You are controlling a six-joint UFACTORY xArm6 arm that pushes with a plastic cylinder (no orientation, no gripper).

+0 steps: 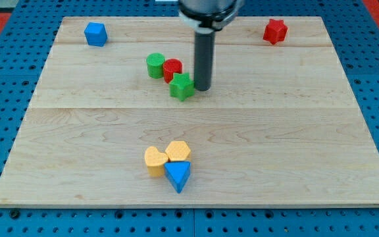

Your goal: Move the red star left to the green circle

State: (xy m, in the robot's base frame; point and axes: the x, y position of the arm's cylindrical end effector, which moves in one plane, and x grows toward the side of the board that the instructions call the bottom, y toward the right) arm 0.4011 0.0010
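Note:
The red star [276, 31] lies near the view's top right corner of the wooden board [295, 151]. The green circle [155, 65] stands left of the board's centre, towards the top, touching a red circle [172, 68] on its right. A green star [182, 86] lies just below and right of the red circle. My tip [202, 88] is down on the board right beside the green star's right edge, far to the left of the red star.
A blue block [95, 33] sits near the top left corner. Near the bottom centre a yellow heart [154, 160], a yellow hexagon [177, 151] and a blue triangle [177, 175] are clustered together. The arm's body hangs over the top edge.

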